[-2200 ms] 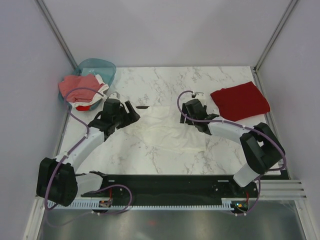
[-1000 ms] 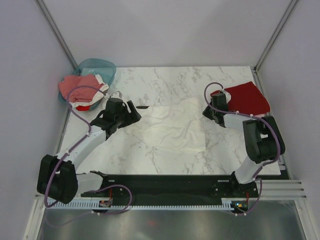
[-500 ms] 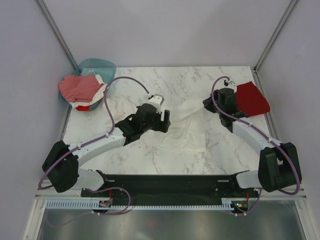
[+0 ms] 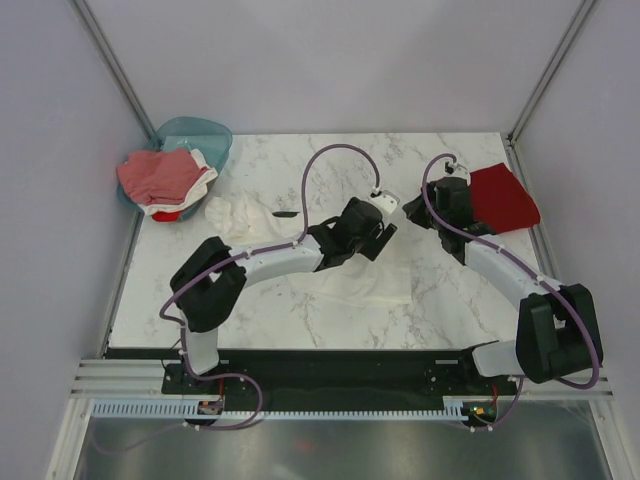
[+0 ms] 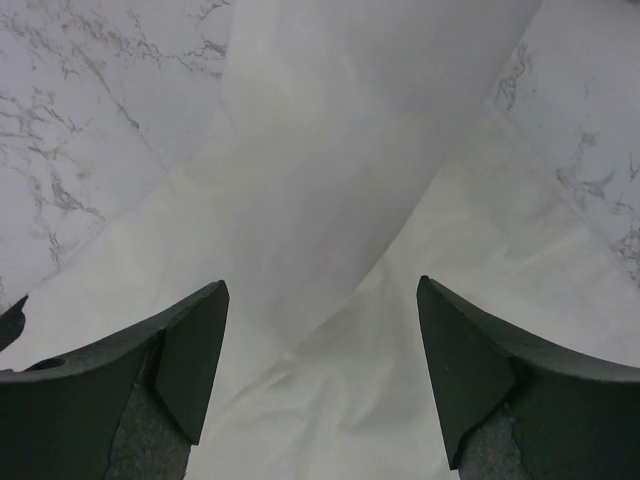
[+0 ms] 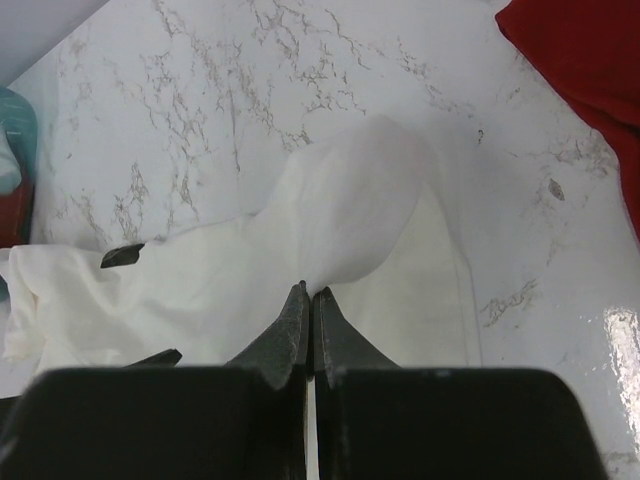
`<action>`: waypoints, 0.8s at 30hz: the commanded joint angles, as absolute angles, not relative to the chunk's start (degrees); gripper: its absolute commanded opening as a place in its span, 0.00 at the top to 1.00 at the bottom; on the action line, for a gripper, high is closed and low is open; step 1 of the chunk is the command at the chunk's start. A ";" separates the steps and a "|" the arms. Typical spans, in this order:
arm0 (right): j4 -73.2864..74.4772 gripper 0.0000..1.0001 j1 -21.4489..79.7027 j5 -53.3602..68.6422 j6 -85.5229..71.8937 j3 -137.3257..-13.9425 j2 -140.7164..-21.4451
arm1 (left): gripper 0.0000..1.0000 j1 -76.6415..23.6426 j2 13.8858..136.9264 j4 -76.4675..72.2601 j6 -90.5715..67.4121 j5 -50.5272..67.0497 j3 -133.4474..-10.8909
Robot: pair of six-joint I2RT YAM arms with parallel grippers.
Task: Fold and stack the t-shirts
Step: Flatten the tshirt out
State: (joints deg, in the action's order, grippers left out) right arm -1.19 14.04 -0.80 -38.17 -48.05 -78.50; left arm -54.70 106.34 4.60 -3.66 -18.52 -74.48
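A large white t-shirt (image 4: 385,285) lies rumpled mid-table, with a bunched part (image 4: 232,214) at the left. My right gripper (image 6: 308,292) is shut on a fold of it (image 6: 350,205) and holds that fold raised in a peak; in the top view this gripper (image 4: 412,211) is beside the dark red shirt. My left gripper (image 4: 387,224) reaches across the shirt, close to the right one. Its jaws (image 5: 320,340) stand open just over the white cloth (image 5: 330,150), gripping nothing. The folded dark red t-shirt (image 4: 508,196) lies at the back right.
A teal basket (image 4: 200,134) at the back left holds pinkish-red and white shirts (image 4: 160,175). A small black patch (image 4: 287,214) shows by the white shirt's far edge. Enclosure walls ring the marble table (image 4: 300,160).
My left arm has swung right across the white shirt to beside the right gripper. The right gripper has closed on the shirt's fold and now holds it up beside the red shirt.
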 commanded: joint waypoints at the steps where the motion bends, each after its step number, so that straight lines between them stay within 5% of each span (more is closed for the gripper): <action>1: -0.88 1.00 13.89 -0.70 -38.41 -49.66 -76.82 | 0.17 -54.75 109.15 5.18 2.11 -23.55 -80.05; 4: -0.53 1.00 13.54 -1.23 -38.67 -49.22 -75.42 | 0.32 -54.58 112.84 7.81 1.76 -27.58 -83.22; 11: -0.53 1.00 11.43 -0.17 -40.17 -47.81 -71.55 | 0.40 -51.68 118.03 11.69 -2.37 -29.36 -86.22; 14: -0.44 1.00 10.73 -0.09 -40.25 -47.20 -70.05 | 0.53 -49.75 118.92 14.66 -5.43 -30.32 -87.62; 24: -1.93 1.00 6.95 3.33 -42.45 -44.30 -68.82 | 0.68 -37.81 106.88 17.84 -17.40 -28.66 -78.24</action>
